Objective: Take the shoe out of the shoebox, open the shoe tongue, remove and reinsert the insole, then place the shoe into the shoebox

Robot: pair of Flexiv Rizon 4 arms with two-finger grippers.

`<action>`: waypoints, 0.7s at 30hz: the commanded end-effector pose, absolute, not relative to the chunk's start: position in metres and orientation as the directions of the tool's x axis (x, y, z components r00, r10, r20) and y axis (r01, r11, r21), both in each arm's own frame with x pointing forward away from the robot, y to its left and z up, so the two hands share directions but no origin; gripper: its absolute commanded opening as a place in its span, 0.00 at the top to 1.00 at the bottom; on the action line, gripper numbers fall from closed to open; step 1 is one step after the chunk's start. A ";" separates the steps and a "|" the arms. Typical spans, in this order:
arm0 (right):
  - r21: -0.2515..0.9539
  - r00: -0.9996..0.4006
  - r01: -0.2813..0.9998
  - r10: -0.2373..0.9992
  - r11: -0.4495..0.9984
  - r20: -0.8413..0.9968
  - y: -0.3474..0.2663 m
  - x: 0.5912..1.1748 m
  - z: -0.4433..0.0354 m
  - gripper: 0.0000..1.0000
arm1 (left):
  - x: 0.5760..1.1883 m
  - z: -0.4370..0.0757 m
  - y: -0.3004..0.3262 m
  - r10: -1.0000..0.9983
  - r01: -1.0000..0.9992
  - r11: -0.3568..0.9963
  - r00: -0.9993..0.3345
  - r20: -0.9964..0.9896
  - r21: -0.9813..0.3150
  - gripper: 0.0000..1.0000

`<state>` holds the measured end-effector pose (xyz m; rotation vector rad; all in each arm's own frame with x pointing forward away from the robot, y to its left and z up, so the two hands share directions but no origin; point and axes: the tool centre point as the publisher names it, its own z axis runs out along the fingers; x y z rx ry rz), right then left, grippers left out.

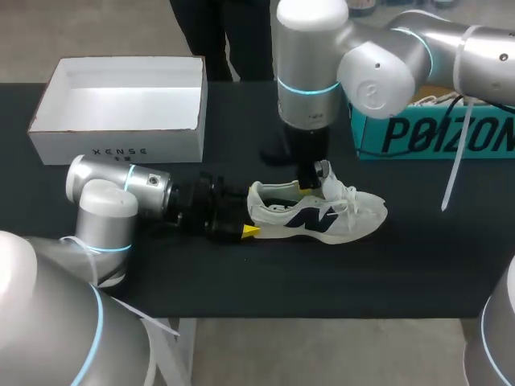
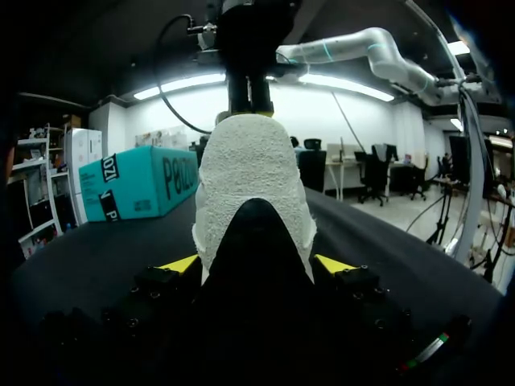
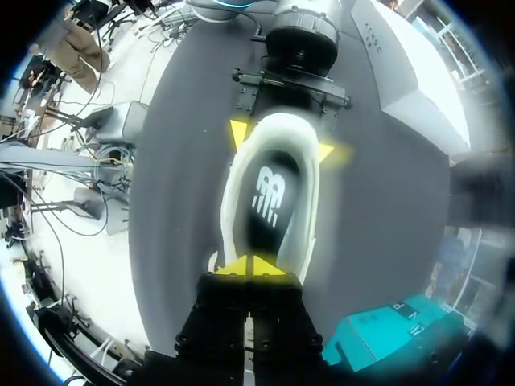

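Observation:
A white sneaker with a dark side logo (image 1: 322,215) lies on its sole on the black table, toe to the right. My left gripper (image 1: 252,215) comes in low from the left, and its yellow fingertips (image 2: 181,264) press both sides of the heel (image 2: 253,161). My right gripper (image 1: 310,186) hangs straight down over the shoe's mouth. Its tips (image 3: 252,265) are shut together at the tongue end of the opening, just above the dark insole (image 3: 269,201). I cannot tell whether anything is pinched between them. The tongue (image 1: 326,173) stands up beside it.
The open white shoebox (image 1: 121,149) sits at the back left of the table. A teal box (image 1: 434,133) stands at the back right, behind my right arm. A white cable tie hangs from the right arm near the shoe's toe.

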<state>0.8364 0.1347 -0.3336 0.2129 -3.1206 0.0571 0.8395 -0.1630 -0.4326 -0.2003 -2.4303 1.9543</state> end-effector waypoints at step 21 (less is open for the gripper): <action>-0.113 -0.999 -0.031 -0.026 0.993 0.039 0.133 0.864 -0.389 1.00 | 0.839 -0.435 -0.164 0.110 0.089 0.210 -0.992 -0.067 -0.974 1.00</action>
